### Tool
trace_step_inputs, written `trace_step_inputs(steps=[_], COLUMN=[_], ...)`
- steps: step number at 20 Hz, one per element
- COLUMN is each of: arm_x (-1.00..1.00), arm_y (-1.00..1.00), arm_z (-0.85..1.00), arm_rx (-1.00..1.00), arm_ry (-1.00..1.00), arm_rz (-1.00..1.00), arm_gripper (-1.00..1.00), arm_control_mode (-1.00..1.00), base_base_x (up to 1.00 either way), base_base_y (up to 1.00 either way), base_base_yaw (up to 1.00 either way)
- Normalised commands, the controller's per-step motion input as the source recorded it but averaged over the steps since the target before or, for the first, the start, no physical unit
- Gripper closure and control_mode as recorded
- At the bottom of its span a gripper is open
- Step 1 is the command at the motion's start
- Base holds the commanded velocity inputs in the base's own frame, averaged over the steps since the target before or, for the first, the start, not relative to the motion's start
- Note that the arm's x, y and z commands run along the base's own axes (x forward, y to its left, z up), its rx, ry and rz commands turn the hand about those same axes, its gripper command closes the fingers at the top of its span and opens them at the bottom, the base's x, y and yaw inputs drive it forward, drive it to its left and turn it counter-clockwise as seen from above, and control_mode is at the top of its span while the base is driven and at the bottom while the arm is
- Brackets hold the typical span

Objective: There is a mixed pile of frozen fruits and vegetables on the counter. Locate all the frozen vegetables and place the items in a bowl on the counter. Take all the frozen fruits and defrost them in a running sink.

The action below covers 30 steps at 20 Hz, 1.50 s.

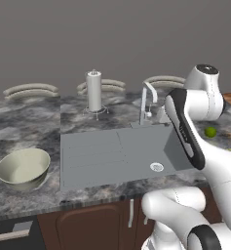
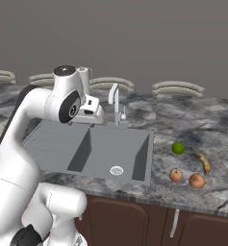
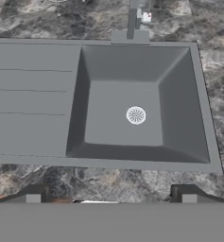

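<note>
My gripper (image 3: 111,196) hangs open above the sink, looking down into it, with nothing between its fingertips (image 3: 33,194). In the right base view the gripper (image 2: 95,116) sits over the sink's (image 2: 53,144) back left part. The basin holds nothing but its drain (image 3: 135,115). A lime-green ball (image 2: 178,148) lies on the counter (image 2: 202,129) right of the sink, also seen as the ball (image 1: 210,132) past my arm. Two small reddish-orange lumps (image 2: 176,175) (image 2: 196,180) lie near the front edge. The cream-green bowl (image 1: 23,168) stands left of the sink.
A curved chrome tap (image 2: 115,103) rises behind the basin. A paper towel holder (image 1: 93,93) stands behind the drainboard. Curved chair backs stand behind the counter. A curved yellow-brown piece (image 2: 203,162) lies next to the lumps.
</note>
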Motion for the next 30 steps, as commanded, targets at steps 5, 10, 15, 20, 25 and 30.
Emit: trace_step_inputs(steps=[5,10,15,20,25,30], arm_x=[0.0,0.0,0.0,0.0,0.0,0.0], arm_y=[-0.23,-0.3,-0.28,-0.27,-0.28,-0.32], arm_z=[0.0,-0.02,-0.01,-0.03,-0.08,-0.14], arm_rx=[0.0,0.0,0.01,0.01,0.0,0.0], arm_ry=[0.02,0.03,0.06,0.06,0.04,0.02], arm_rz=[-0.06,-0.06,-0.04,-0.03,-0.03,-0.01], arm_gripper=[-1.0,-1.0,-1.0,-1.0,-1.0,-1.0], arm_control_mode=[-1.0,-1.0,-1.0,-1.0,-1.0,-1.0], base_base_x=[0.0,0.0,0.0,0.0,0.0,0.0], base_base_y=[0.0,0.0,0.0,0.0,0.0,0.0], base_base_yaw=[0.0,0.0,0.0,0.0,0.0,0.0])
